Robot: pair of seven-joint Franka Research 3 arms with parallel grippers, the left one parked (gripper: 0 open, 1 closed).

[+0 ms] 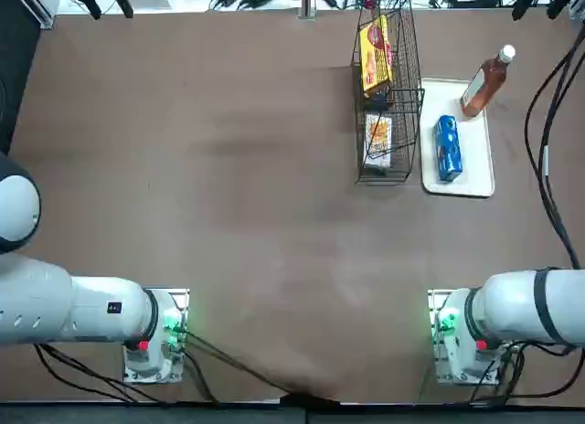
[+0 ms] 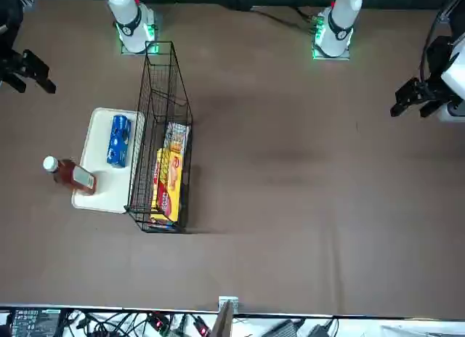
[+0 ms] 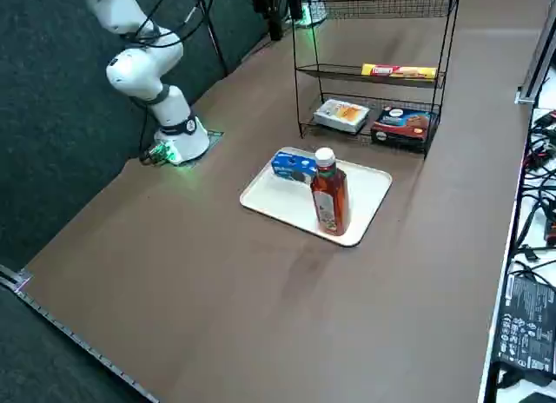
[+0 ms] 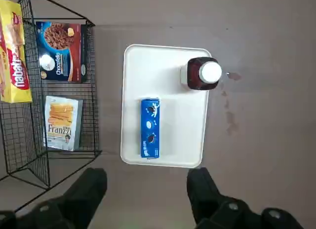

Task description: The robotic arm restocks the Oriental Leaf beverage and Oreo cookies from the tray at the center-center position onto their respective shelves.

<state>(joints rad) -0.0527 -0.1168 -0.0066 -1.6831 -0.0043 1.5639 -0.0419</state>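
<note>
The Oriental Leaf beverage [image 4: 203,73] stands upright at one end of the white tray [image 4: 163,71], its white cap up. The blue Oreo cookies [image 4: 150,128] packet lies flat on the same tray, nearer the other end. In the right side view the bottle [image 3: 330,199] and the packet [image 3: 294,166] sit side by side in front of the black wire shelves [image 3: 347,73]. My right gripper [image 4: 148,189] hangs well above the table, just off the tray's short edge nearest the packet. It is open, with nothing between its fingers.
The shelves [image 1: 402,141] stand right beside the tray [image 1: 466,182]. They hold yellow-and-red packets [image 4: 12,51] on an upper tier, and a Chocofello box [image 4: 61,51] and a Franzzi packet [image 4: 61,123] on the lowest tier. Cables [image 1: 548,150] hang at the table's right.
</note>
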